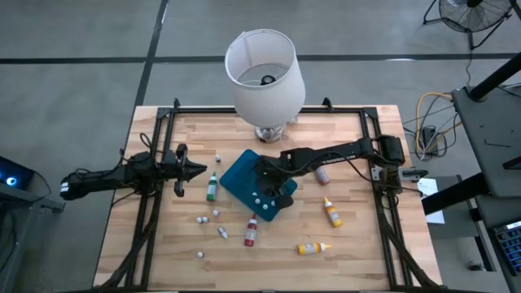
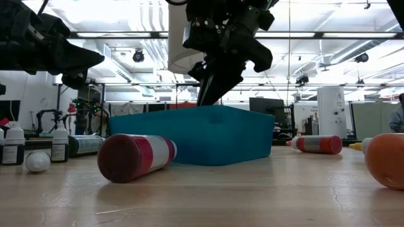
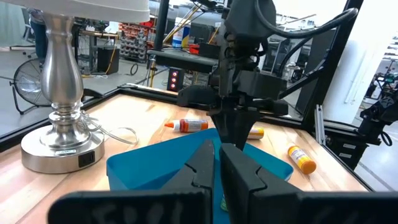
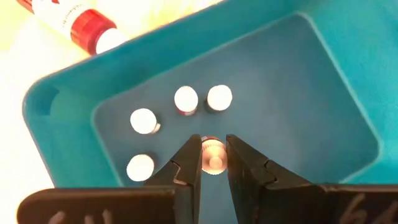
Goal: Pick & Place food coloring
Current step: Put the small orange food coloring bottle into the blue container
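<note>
Frame centre, the right tool (image 4: 213, 155) grips a small white-capped bottle (image 4: 212, 154) upright over the flat teal-blue plastic tray (image 4: 59, 93), apparently for placing beside four others; the left tool (image 1: 189, 170) waits closed, frame left.

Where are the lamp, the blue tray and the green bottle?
lamp (image 1: 264, 69), high view, on its white shade.
blue tray (image 1: 238, 181), high view, on its bare left part.
green bottle (image 1: 212, 189), high view, on its body.

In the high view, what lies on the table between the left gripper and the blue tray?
In the high view, one green food coloring bottle lies between the left gripper and the blue tray. Otherwise that stretch holds only a small white-capped bottle.
</note>
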Controlling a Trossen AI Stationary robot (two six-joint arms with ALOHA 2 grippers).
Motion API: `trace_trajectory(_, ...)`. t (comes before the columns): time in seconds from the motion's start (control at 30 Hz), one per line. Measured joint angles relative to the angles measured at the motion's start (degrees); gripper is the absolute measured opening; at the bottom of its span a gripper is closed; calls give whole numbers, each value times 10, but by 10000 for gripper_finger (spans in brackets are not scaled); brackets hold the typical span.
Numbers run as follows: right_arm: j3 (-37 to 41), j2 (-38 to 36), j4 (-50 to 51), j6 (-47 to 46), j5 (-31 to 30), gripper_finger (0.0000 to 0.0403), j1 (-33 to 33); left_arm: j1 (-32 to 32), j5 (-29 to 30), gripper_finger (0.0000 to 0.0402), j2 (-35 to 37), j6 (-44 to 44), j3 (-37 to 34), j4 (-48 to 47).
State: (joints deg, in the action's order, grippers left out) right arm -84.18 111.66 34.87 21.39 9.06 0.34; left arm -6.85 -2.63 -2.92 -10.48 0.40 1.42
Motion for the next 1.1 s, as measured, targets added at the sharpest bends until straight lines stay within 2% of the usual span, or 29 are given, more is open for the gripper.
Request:
trace_trajectory(0.23,2,0,25,-4,0,48,-5,0,0,0,0,0,0,0)
trace_trajectory(0.4,0,27,26,-14,0,48,-5,0,0,0,0,0,0,0)
trace_trajectory(1.1,11,36,-8,-24,17,48,10,0,1,0,-2,0,0,0)
